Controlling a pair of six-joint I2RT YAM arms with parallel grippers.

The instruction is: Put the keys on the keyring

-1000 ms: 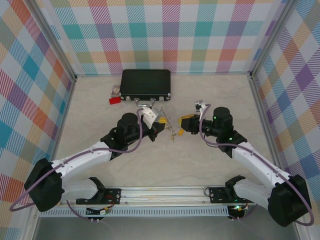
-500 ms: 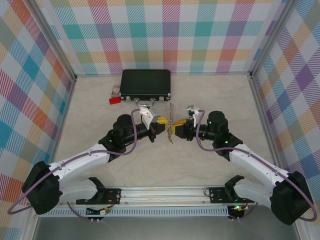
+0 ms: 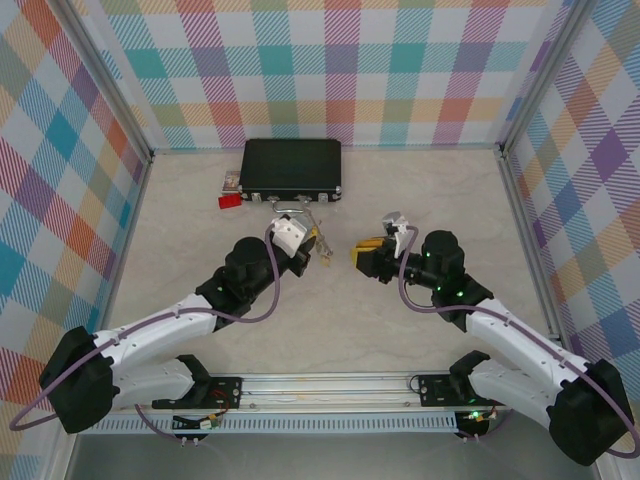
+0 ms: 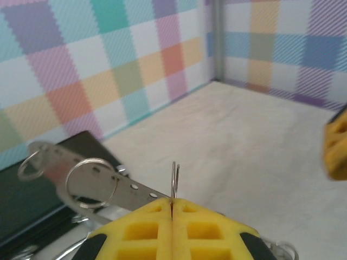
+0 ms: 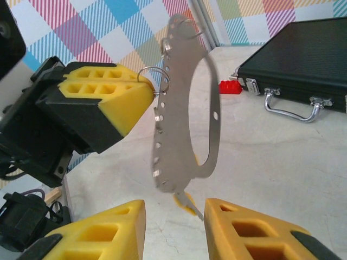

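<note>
L claw (image 4: 172, 208) clenched on flat grey perforated metal keyring (image 5: 171, 135), hanging long-axis vertical; R claw (image 5: 174, 216) spread open below.

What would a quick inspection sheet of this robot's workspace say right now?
Surface: pale marbled table.
Job's things: keyring hangs upright between the grippers; a yellow-headed key shows at its lower end.
Clutter: black case and small red block near the far wall.
Grippers: left gripper shut on a thin wire ring of the keyring; right gripper open, empty.
Cables: purple cables run along both arms.
Surroundings: plaid walls.
</note>
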